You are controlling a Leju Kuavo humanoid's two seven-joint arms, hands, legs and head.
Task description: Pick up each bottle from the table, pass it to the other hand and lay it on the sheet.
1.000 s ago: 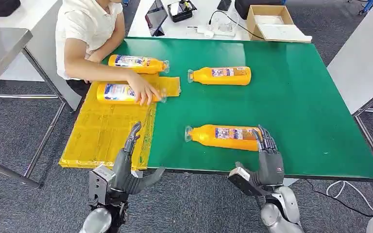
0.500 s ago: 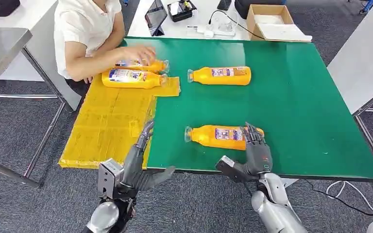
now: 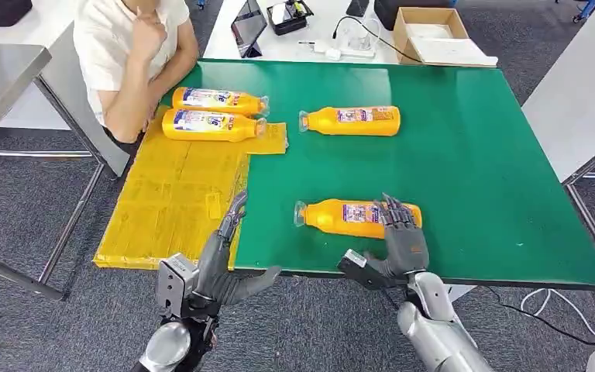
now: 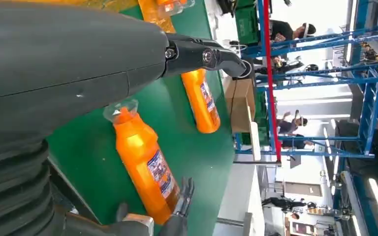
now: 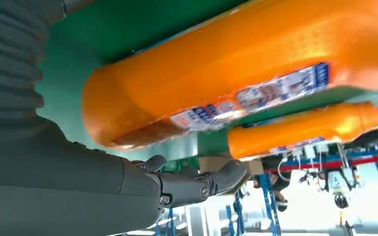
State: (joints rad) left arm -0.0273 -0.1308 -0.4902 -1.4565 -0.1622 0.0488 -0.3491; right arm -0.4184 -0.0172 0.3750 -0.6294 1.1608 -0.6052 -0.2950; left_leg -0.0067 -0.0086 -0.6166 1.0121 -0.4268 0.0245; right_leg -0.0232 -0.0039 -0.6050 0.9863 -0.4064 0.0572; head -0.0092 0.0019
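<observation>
R hand [image 3: 400, 236] open over near bottle [image 3: 341, 218], not gripping, L hand [image 3: 221, 260] open by sheet [image 3: 170, 201] edge

The right robot hand [image 3: 400, 236] is reaching up from below on its silver arm, fingers [image 3: 393, 211] spread and extended, thumb jutting out sideways, holding nothing. The left robot hand [image 3: 218, 263] is hanging higher, palm turned inward, fingers [image 3: 234, 213] straight and pointing forward, thumb [image 3: 254, 280] splayed wide, also holding nothing.
</observation>
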